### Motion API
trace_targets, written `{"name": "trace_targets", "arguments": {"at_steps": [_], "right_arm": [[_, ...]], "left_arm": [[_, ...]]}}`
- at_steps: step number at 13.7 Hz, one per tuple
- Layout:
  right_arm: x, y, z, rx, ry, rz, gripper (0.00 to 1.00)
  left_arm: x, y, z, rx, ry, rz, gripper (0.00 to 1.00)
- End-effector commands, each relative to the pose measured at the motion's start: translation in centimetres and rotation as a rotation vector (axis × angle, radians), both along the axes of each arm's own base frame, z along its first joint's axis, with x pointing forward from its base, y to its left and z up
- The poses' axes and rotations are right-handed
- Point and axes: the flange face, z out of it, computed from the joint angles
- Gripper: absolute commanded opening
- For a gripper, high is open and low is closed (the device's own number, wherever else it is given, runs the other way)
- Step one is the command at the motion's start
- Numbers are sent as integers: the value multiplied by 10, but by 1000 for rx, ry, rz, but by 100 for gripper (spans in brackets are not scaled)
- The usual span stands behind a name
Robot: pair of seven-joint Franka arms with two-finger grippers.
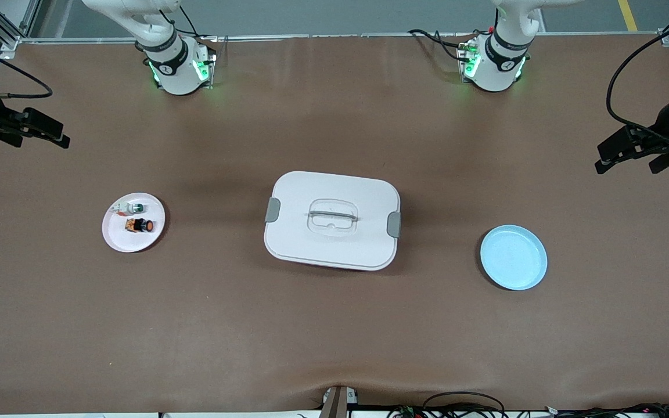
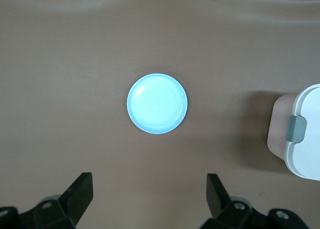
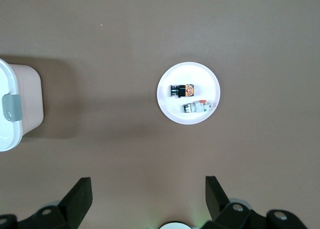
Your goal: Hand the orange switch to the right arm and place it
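The orange switch [image 1: 139, 224], black with a round orange cap, lies on a small white plate [image 1: 118, 238] toward the right arm's end of the table. The right wrist view shows the orange switch [image 3: 182, 90] on that white plate [image 3: 170, 108] too. My right gripper [image 1: 50, 131] hangs open and empty over the table's edge at that end, well apart from the plate; its fingers [image 3: 82, 189] stand wide around the gripper's centre [image 3: 148, 181]. My left gripper [image 1: 625, 158] hangs open and empty over the left arm's end, and in its own wrist view it [image 2: 149, 178] frames the light blue plate.
A white switch with a green cap [image 1: 131, 208] shares the white plate, beside the orange one. A white lidded box with grey clasps [image 1: 332, 219] sits mid-table. A light blue plate [image 1: 513, 257] lies toward the left arm's end, with nothing on it.
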Motion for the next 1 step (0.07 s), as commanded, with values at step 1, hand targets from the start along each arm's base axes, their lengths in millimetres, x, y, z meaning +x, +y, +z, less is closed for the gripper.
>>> {"name": "trace_targets", "arguments": {"at_steps": [1], "right_arm": [[-9, 2, 6, -26, -17, 9, 100]], "left_arm": [[-7, 1, 3, 12, 2, 2, 100]]}}
